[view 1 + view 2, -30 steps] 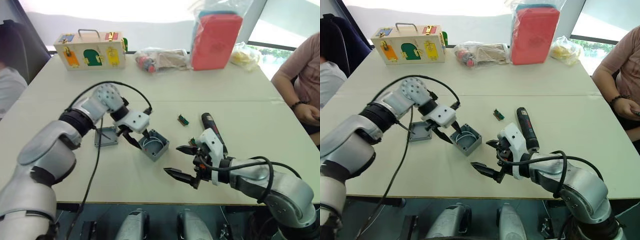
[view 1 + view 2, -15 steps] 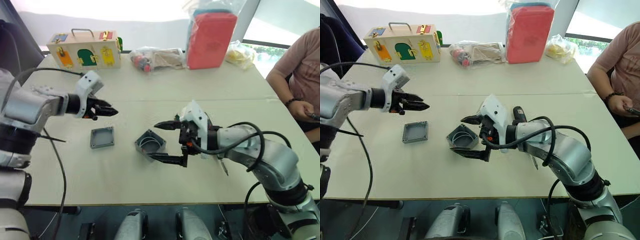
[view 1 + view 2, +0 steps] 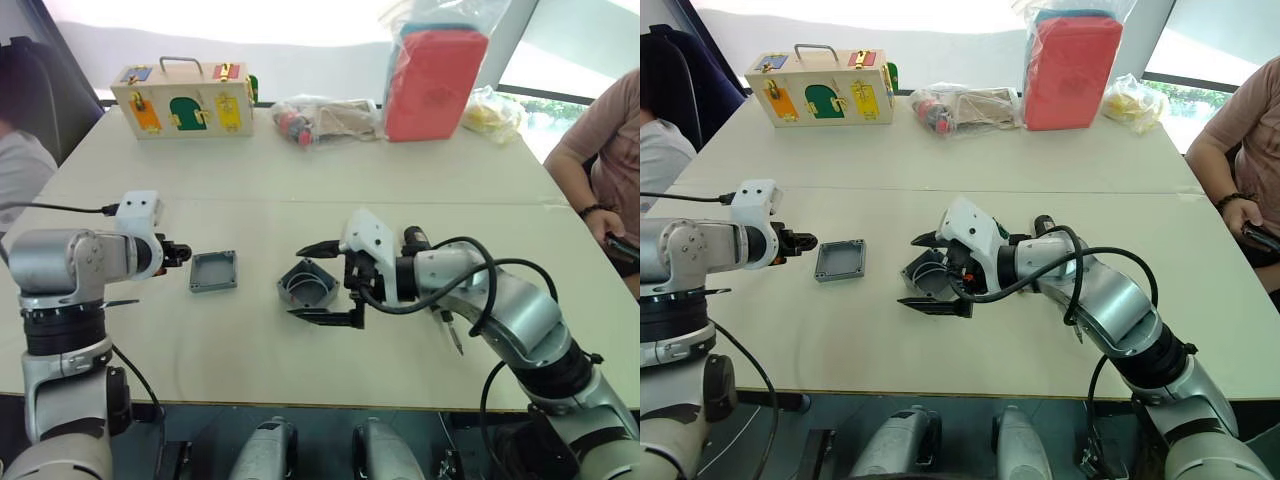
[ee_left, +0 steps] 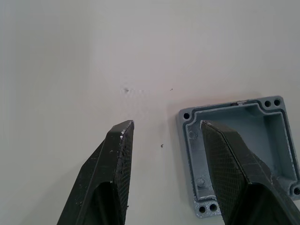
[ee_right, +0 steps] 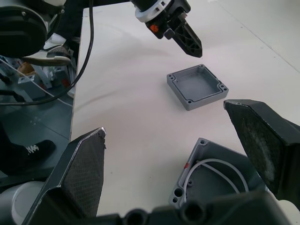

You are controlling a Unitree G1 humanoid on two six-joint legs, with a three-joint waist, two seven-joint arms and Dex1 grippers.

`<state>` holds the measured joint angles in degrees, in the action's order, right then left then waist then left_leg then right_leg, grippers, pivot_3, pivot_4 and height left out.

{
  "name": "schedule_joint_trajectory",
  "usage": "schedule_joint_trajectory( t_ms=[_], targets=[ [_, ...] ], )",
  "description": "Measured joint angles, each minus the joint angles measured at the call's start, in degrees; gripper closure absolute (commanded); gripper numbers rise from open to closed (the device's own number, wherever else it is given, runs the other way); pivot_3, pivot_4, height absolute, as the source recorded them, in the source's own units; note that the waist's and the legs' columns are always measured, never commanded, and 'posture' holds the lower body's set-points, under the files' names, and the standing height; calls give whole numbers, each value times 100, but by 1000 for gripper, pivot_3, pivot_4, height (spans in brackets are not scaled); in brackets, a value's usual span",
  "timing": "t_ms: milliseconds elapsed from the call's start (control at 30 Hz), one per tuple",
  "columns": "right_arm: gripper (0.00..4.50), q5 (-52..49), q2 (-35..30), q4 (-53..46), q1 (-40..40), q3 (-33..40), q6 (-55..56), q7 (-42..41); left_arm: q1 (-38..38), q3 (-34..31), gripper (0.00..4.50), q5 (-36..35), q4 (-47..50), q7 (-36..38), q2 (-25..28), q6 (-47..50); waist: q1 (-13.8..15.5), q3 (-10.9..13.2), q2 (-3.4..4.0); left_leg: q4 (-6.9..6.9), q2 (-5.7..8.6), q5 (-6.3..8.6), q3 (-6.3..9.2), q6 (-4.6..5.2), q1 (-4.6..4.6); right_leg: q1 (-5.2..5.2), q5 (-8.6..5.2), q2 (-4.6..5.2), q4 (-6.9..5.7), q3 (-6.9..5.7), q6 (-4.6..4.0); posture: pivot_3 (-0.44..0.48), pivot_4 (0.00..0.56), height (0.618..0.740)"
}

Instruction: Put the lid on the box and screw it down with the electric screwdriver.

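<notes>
a: where does the lid (image 3: 214, 271) lie? b: flat on the table (image 3: 420, 170), rim up, hollow side showing, just beside the left gripper (image 3: 178, 251); that gripper points at it from the robot's left, fingers parted and empty; in the left wrist view one finger (image 4: 236, 164) hangs over the lid's near edge and the other over bare table, so the lid sits off to one side of the gap, not centred.

a: and the box (image 3: 306, 285)? b: between the spread fingers of the right gripper (image 3: 323, 282), one finger above it, one below; jaws wide, not yet closed on it; it sits flat, turned cornerwise, its open mouth with white wire facing up.

a: so which arm takes the lid? b: the left, i'd judge; it is far nearer; lid and box lie apart, side by side; being square, the lid has no long axis.

a: the electric screwdriver (image 3: 414, 240)? b: on the table behind the right forearm, mostly hidden.
</notes>
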<state>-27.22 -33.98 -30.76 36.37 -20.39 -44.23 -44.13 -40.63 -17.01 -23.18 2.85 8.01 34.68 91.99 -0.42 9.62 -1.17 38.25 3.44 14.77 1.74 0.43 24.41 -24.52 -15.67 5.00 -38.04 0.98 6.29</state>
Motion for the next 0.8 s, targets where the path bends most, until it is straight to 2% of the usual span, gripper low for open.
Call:
schedule_joint_trajectory(
  t_ms=[433,533,633,667,800],
  targets=[
    [0,-6,135,-179,-215,147,-435,415,11,149,2220,12,-483,-356,-397,-12,-10,-4,4,-2,4,-1,-1,-2,-1,-2,0,6,-1,2,0,0,150,738],
    [0,-6,136,-202,-225,156,-485,466,19,144,2852,25,-472,-362,-441,-20,-7,-8,5,-2,5,-1,-1,-3,-3,0,0,6,-1,2,0,0,150,738],
    [0,-1,135,-230,-248,177,-505,492,45,83,4149,63,-404,-365,-561,-31,-9,-17,12,-2,6,-1,-1,-3,-5,1,0,7,-1,2,-1,0,150,738],
    [0,0,132,-232,-253,191,-505,493,58,57,4441,115,-397,-385,-571,-35,-10,-21,16,-3,6,-1,-1,-2,-6,2,0,6,-1,3,0,0,150,738],
    [0,2,128,-232,-282,275,-507,501,71,24,4441,196,-371,-442,-639,-37,-7,-30,22,-4,6,-1,-1,-2,-7,3,0,7,0,3,0,0,150,738]
  ],
)
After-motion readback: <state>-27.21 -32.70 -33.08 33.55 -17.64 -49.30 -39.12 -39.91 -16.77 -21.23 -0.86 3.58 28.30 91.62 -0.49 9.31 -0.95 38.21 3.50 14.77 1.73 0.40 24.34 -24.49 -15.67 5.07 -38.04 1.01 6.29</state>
